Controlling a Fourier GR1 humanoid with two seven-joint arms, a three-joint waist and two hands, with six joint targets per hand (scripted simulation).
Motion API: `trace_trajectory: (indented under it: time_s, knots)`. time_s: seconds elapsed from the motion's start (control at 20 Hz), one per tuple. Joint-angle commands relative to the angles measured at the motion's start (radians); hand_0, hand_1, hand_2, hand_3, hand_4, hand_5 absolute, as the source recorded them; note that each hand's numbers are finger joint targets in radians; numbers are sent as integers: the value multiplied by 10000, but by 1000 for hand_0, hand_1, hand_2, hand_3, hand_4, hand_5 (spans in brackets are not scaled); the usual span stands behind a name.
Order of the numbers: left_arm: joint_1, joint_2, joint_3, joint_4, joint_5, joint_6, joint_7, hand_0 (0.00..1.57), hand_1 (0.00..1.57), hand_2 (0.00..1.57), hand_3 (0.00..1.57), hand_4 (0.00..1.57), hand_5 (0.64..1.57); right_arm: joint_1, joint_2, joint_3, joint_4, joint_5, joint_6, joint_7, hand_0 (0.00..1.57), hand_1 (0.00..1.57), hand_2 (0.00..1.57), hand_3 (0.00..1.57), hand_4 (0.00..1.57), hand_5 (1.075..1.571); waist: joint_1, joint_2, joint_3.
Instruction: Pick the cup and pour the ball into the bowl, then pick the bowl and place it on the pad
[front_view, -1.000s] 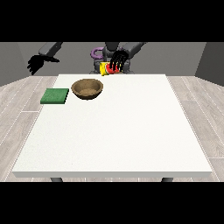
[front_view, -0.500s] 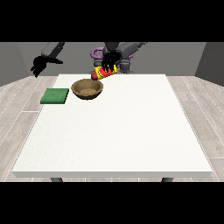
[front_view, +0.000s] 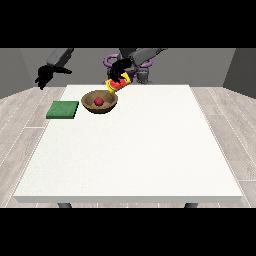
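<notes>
A brown bowl (front_view: 91, 105) stands on the white table (front_view: 135, 150) at the far left of its top. A red ball (front_view: 99, 101) lies inside it. Just above the bowl's right rim hangs a red and yellow cup (front_view: 117, 85), tipped over with its mouth towards the bowl. The hand at the view's right (front_view: 120, 71) is shut on the cup. A green pad (front_view: 63, 109) lies flat to the left of the bowl. The hand at the view's left (front_view: 46, 76) hovers high beyond the table's left corner, holding nothing, fingers hanging relaxed.
The robot's torso (front_view: 141, 75) rises behind the table's far edge. Wooden floor surrounds the table on both sides.
The hand at the view's right has carried the cup left to the bowl and tipped it. The red ball now lies in the bowl. The other hand stayed about where it was.
</notes>
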Motion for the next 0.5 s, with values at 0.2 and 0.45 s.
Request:
trace_trajectory:
  time_s: [0.2, 0.45]
  knots:
    - [-1169, 562, -144, 290, -1140, -1583, -877, 1556, 1556, 1571, 1571, 1198, 1451, 409, 130, 264, 83, 116, 317, 42, 0, 0, 0, 200, 0, 1515, -238, -660, -5]
    - [-1659, -11, -39, -691, -1721, -2501, -590, 1534, 1534, 1571, 1571, 1207, 1457, -282, -305, -188, 482, -96, -20, -219, 0, 0, 0, 144, 0, 1520, 267, 274, -1]
